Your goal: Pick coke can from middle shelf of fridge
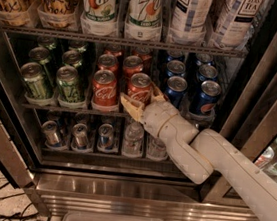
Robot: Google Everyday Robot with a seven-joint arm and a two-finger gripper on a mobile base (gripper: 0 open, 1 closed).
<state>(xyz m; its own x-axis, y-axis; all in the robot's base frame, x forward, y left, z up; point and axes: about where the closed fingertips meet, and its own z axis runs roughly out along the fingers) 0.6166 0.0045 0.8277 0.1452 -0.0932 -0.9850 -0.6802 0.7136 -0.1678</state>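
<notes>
Inside the stainless-steel fridge, the middle shelf carries rows of green cans, red cans and blue Pepsi cans. The robot's gripper reaches in at the shelf's front rail. Its tan fingers are spread to either side of the front coke can, in the right-hand red row.
</notes>
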